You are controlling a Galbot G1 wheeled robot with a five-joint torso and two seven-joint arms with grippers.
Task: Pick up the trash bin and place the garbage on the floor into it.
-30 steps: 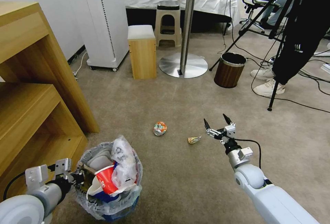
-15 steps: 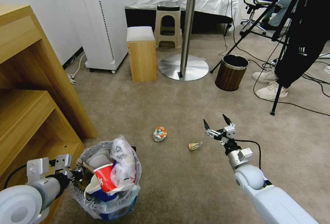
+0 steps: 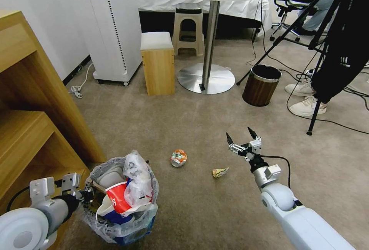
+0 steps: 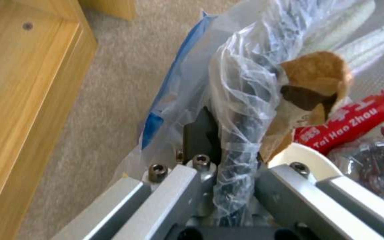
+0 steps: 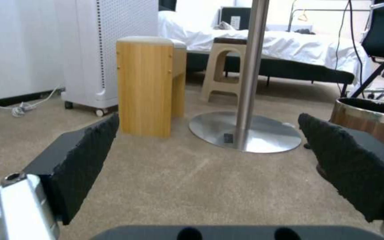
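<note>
My left gripper (image 4: pixel 227 173) pinches the rim of the bin (image 3: pixel 119 219), low at my left on the floor (image 3: pixel 200 211), while my right gripper (image 3: pixel 241 138) gapes empty to the right of the can (image 3: pixel 178 158), light, dented, slick, best squeezed across its middle

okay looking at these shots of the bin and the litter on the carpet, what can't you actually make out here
- The trash bin: its blue wall is mostly hidden by the plastic liner in the head view.
- Left gripper: its fingertips are buried in the liner in the left wrist view.
- The small wrapper near the crushed can: too small to identify.
- Right gripper: open, empty, above the floor.
</note>
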